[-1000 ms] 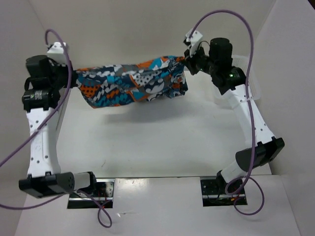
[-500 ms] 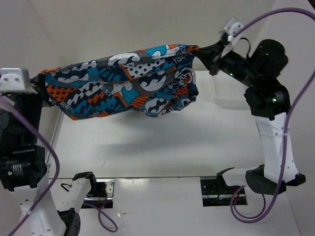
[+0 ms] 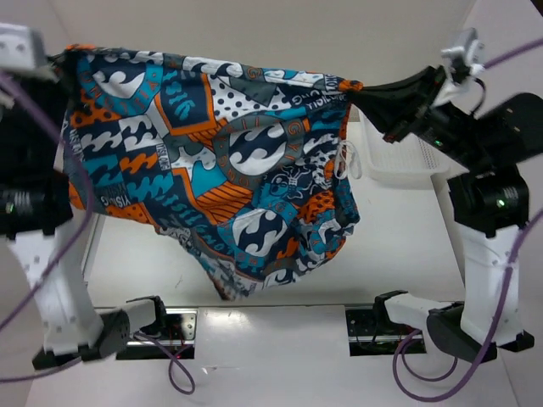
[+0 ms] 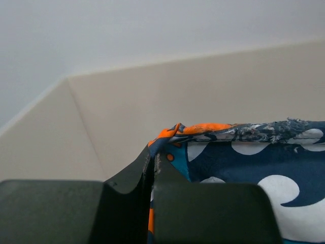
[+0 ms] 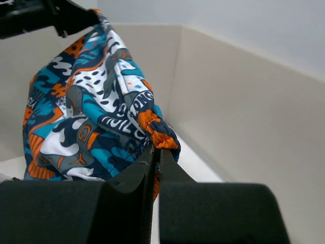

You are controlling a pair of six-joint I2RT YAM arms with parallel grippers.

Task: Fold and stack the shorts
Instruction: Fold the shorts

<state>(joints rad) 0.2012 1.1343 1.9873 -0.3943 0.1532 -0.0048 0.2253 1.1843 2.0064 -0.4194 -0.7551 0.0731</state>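
Setting: white counter (image 3: 407, 254), enclosed by plain beige walls (image 3: 280, 34) at the back and both sides. A shallow white tray (image 3: 399, 161) sits on the counter at the far right, partly behind the right arm. Purple cables (image 3: 30, 292) loop from both arms.

Left arm (image 3: 51, 280): stands steeply up the left side from its base at the near edge, with the wrist in the upper left corner of the overhead view.

Left pincer (image 4: 154, 163): fingers pressed together on an orange-edged corner of the fabric, which shows between the tips in the wrist view.

Right arm (image 3: 488, 254): rises from its base at the near right, with the forearm angled up and leftward.

Right pincer (image 5: 157, 151): pointing left, fingers closed on a bunched orange-hemmed corner of the fabric.

Item: shorts (image 3: 221, 170), print of teal, orange, navy and white. They hang in the air above the counter, with the top edge stretched between the two pincers. The cloth hangs open and wide, its lowest point drooping near the counter's near edge. Whether it touches the surface cannot be told. A white drawstring (image 3: 346, 159) dangles at the right side of the cloth
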